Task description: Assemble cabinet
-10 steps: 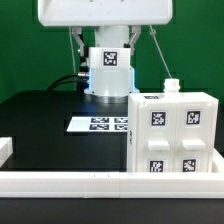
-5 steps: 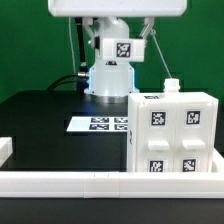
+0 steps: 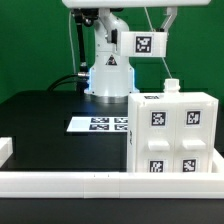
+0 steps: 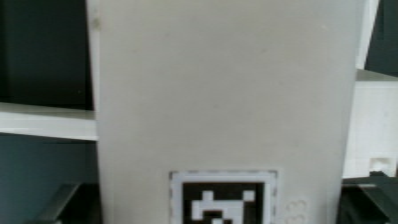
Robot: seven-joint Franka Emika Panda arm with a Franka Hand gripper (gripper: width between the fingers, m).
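Note:
The cabinet point(image 3: 172, 135) is a white boxy body with four tagged square panels, standing at the exterior view's right on the black table. My gripper point(image 3: 146, 22) is high above it, at the top edge of the exterior view, shut on a long white tagged panel point(image 3: 150, 43). In the wrist view that panel point(image 4: 214, 90) fills the middle, its tag point(image 4: 235, 200) near the jaws. My gripper point(image 4: 214, 206) clamps it, and a dark finger point(image 4: 43, 206) shows at each side. A dark fingertip shows at the panel's left end in the exterior view.
The marker board point(image 3: 98, 124) lies flat on the table beside the cabinet. A small white block point(image 3: 170, 88) sits on the cabinet's top. A white rail point(image 3: 90, 183) runs along the front, with a raised end point(image 3: 5, 150) at the left. The robot base point(image 3: 106, 75) stands behind.
My gripper has carried the tagged panel up and toward the exterior view's right, from in front of the robot base to above the cabinet. The cabinet has not moved.

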